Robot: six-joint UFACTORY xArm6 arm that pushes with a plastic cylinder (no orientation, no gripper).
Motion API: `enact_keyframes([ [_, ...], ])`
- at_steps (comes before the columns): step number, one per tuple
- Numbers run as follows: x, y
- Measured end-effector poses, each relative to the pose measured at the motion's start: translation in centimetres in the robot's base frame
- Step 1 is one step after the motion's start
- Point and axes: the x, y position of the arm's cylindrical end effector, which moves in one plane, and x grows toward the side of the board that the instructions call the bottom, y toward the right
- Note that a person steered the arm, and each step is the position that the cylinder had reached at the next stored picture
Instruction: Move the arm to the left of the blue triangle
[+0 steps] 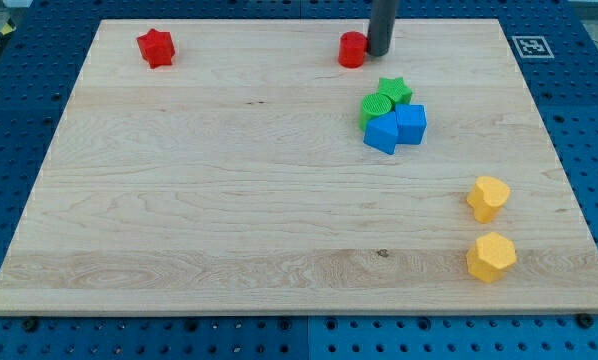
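The blue triangle (382, 133) lies right of the board's middle, touching a blue cube (411, 123) on its right and a green round block (376, 107) above it. A green star (393, 91) sits just above those. My tip (380, 53) is at the view's top, right beside a red round block (352, 49) on its right side, well above the blue triangle.
A red star (155, 47) lies at the top left. A yellow heart-like block (488, 197) and a yellow hexagon (491, 257) lie at the lower right. The wooden board (229, 200) rests on a blue pegboard table.
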Motion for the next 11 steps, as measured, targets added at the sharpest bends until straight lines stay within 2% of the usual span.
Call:
enact_keyframes([
  [2,-0.3,-5.1],
  [3,-0.8,-5.3],
  [4,-1.0,-4.8],
  [5,0.6,0.5],
  [6,4.8,3.3],
  [8,4.9,3.3],
  [9,4.9,2.1],
  [10,6.7,-4.3],
  [11,10.8,-7.8],
])
